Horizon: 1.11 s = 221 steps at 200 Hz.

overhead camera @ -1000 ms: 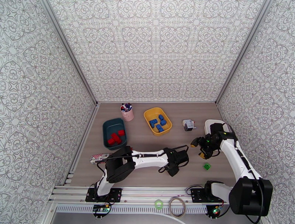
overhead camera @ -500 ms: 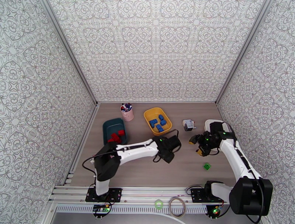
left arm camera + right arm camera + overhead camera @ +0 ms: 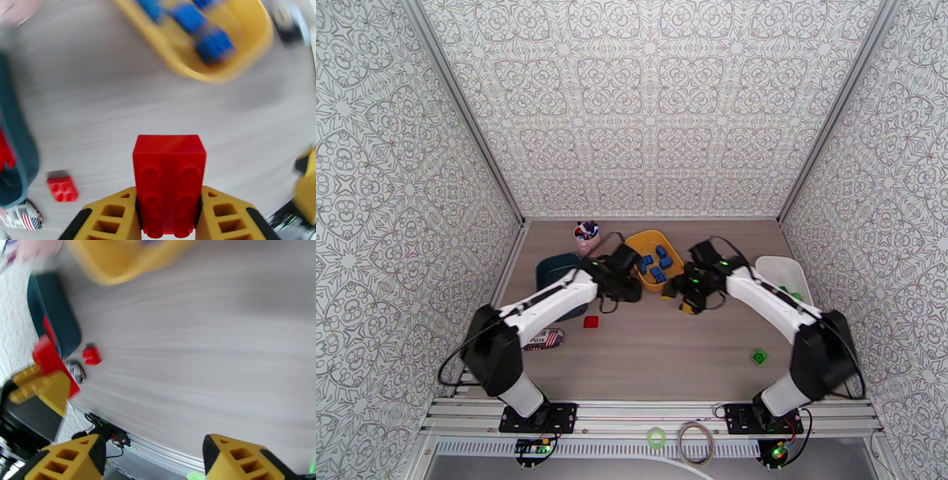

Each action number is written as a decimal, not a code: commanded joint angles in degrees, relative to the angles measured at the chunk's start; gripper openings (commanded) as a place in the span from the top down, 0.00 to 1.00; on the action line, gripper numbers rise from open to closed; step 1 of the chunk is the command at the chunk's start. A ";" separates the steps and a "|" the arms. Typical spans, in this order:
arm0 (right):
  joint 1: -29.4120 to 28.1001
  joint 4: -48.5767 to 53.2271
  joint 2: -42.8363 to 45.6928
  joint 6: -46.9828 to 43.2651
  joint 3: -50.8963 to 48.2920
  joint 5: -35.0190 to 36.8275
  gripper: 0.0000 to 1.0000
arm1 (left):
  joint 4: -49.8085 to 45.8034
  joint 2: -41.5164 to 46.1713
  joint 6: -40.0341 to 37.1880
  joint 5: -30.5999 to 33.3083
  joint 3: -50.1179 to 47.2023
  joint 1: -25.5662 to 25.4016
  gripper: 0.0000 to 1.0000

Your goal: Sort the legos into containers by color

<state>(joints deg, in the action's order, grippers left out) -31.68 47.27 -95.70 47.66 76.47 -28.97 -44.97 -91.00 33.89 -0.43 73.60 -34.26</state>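
Legos (image 3: 661, 261) lie partly sorted across a wood-grain table (image 3: 671, 355). At far left, the dark teal tray (image 3: 547, 276) sits close to the left wall, a red brick (image 3: 4, 152) showing inside it and a striped packet (image 3: 543, 339) lying on the table just in front. A small square red brick (image 3: 590, 321) rests loose on the tabletop near the tray's near corner. The left gripper (image 3: 170, 211) is clamped on an oblong red brick (image 3: 170, 173), studs toward the wrist camera, with its ribbed yellow fingers (image 3: 112, 219) pressing both long sides. It hangs over bare table between the teal tray and the smooth, rounded yellow tray (image 3: 644, 237), which holds blue bricks (image 3: 641, 263). A pink cup of pens (image 3: 588, 237) stands behind, between the two trays. The right gripper (image 3: 154, 445), just beside the yellow tray's near right corner, has its fingers spread wide over bare table. Farther right, a broad stretch of tabletop lies open around one green brick (image 3: 759, 357). The white tray (image 3: 774, 264) sits against the right wall.
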 commanded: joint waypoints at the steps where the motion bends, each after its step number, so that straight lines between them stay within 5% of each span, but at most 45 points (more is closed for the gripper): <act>1: -5.29 3.45 -6.56 -3.40 10.12 1.69 0.32 | -0.62 5.00 5.73 -1.68 -3.52 6.26 0.70; 54: -13.71 14.65 -20.29 -11.81 30.67 4.83 0.33 | -5.79 10.14 6.62 -3.37 -7.60 24.92 0.68; 94: -15.95 19.47 -25.04 -15.59 37.45 6.63 0.33 | -7.10 7.27 3.62 -4.84 -5.53 32.81 0.63; 139: -16.00 20.32 -25.26 -17.12 36.90 8.35 0.33 | -9.10 5.16 2.89 -4.18 -0.92 33.49 0.34; 181: -15.83 20.54 -23.89 -17.86 35.22 11.57 0.33 | -11.72 7.75 4.67 -1.92 -0.85 31.00 0.27; 221: -14.49 19.77 -21.67 -17.98 32.26 13.82 0.33 | -14.67 11.80 10.68 2.62 -3.26 23.34 0.22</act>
<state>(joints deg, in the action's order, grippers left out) -47.40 66.50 -120.49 30.46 111.00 -17.93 -56.01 -82.81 39.72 -1.34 71.57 -6.76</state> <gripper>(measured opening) 0.667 0.760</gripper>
